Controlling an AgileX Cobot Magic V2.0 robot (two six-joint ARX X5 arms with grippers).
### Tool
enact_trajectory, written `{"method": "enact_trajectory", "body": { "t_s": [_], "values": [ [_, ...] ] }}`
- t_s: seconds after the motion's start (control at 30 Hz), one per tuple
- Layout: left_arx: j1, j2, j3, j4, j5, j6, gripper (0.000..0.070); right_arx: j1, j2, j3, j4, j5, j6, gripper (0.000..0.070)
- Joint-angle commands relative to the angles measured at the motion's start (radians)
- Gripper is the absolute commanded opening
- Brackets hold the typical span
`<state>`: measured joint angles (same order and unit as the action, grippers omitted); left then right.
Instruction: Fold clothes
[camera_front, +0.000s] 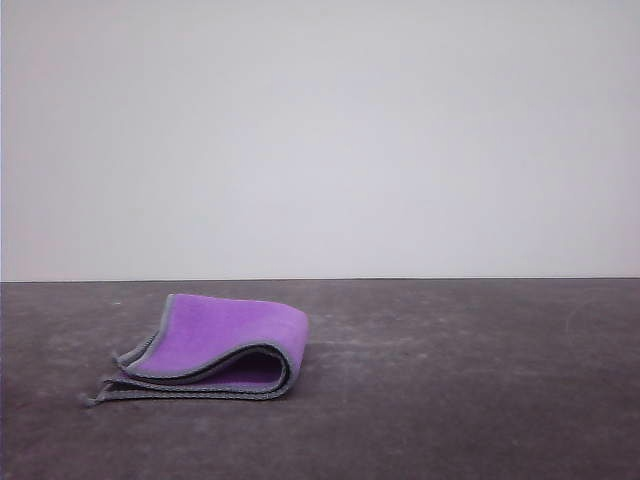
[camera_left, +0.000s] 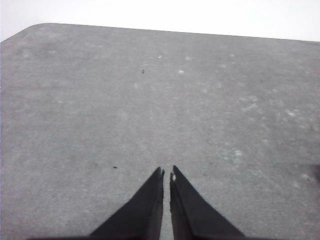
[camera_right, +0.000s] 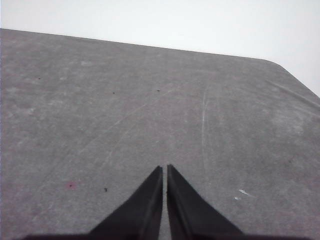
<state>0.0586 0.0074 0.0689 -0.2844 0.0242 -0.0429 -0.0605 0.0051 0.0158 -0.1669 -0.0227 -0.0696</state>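
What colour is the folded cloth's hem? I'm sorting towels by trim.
Light grey, edging the purple cloth; the front view shows it best.
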Motion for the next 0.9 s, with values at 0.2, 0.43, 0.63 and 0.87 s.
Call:
{"method": "enact_trajectory", "body": {
  "t_s": [0.2,0.43,0.63,0.87],
  "values": [
    [0.001,0.001,-0.018,-0.01,-0.002,-0.003,0.0016,0.0,-0.002,-0.004,0.012,0.004,0.018,0.0009],
    [0.001,0.001,-0.018,-0.01,-0.002,-0.003,0.0016,0.0,-0.002,-0.004,0.012,0.004,0.018,0.0009],
    [0.001,0.001,-0.018,-0.01,-0.002,-0.003,0.0016,0.0,-0.002,-0.004,0.012,0.004,0.018,0.0009],
    [0.001,0.001,-0.018,-0.01,-0.002,-0.003,0.0016,0.0,-0.002,-0.004,0.012,0.004,0.018,0.0009]
  ]
}}
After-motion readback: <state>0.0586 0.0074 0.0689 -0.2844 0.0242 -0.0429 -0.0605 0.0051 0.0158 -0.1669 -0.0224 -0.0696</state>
